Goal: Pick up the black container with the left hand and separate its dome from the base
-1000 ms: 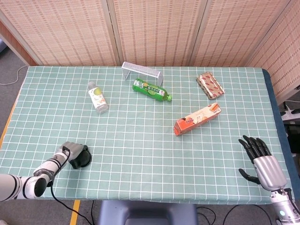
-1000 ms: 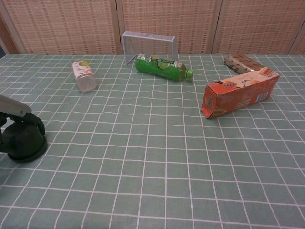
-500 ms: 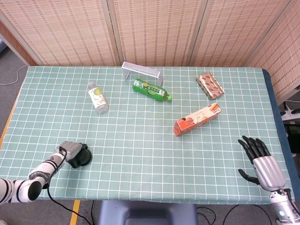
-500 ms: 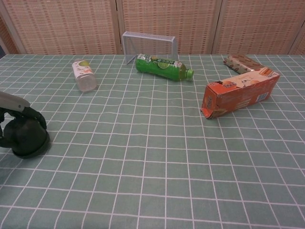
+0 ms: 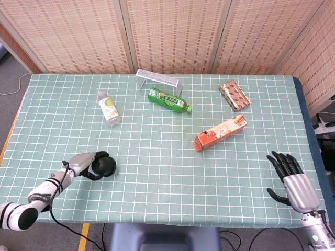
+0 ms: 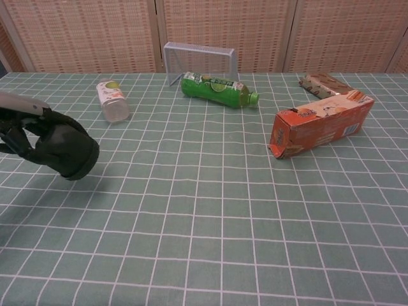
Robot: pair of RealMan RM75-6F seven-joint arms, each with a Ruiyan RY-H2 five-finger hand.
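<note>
Black container is held by the left robot hand, raised above the counter at near left; dome and base are not yet separated. The right robot hand is spread, empty.

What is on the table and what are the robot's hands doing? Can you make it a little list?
left hand: grips the black container, lifted and tilted off the table
right hand: fingers spread, holds nothing
lying bottles: green bottle, clear bottle
boxes: orange carton, snack pack
back: wire rack
</note>
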